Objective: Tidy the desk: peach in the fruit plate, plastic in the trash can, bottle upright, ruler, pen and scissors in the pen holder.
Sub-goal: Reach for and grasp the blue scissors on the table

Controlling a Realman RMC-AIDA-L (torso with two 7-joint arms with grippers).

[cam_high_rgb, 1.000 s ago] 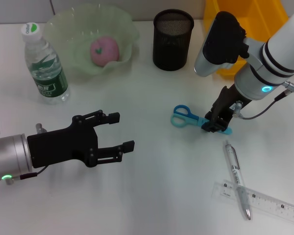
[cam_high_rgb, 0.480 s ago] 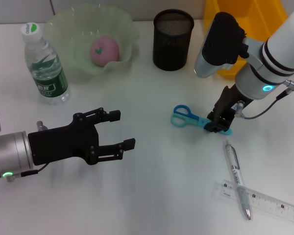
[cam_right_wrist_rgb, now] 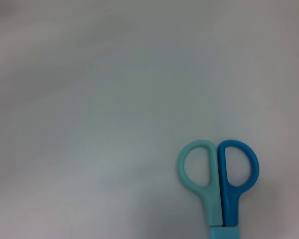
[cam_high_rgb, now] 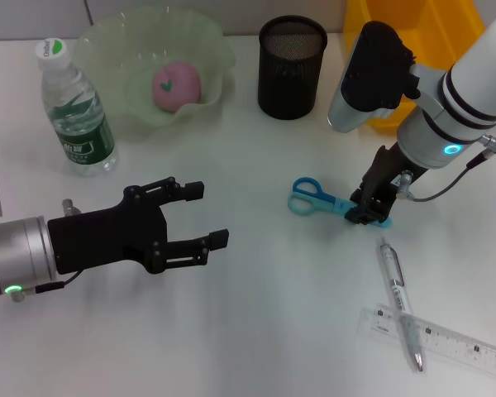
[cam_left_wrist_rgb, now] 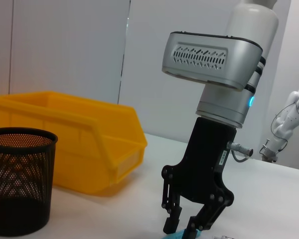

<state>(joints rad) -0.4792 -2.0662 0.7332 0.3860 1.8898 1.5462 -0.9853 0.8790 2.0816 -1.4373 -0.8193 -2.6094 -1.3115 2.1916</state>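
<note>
Over the last second almost nothing had shifted: the right gripper (cam_high_rgb: 369, 209) stayed planted on the blade cover of the scissors (cam_high_rgb: 335, 201), so the lift toward the pen holder (cam_high_rgb: 291, 68) looked not yet begun. Its fingers straddled the cover; whether they had clenched, I could not tell. The scissor handles lay to its left. The left gripper (cam_high_rgb: 200, 213) hovered released, well apart, creeping slightly forward.

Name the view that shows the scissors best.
The head view: the scissors lie whole on the desk, blade end under the right gripper. The right wrist view shows only the handles; the left wrist view shows just a blue sliver.
</note>
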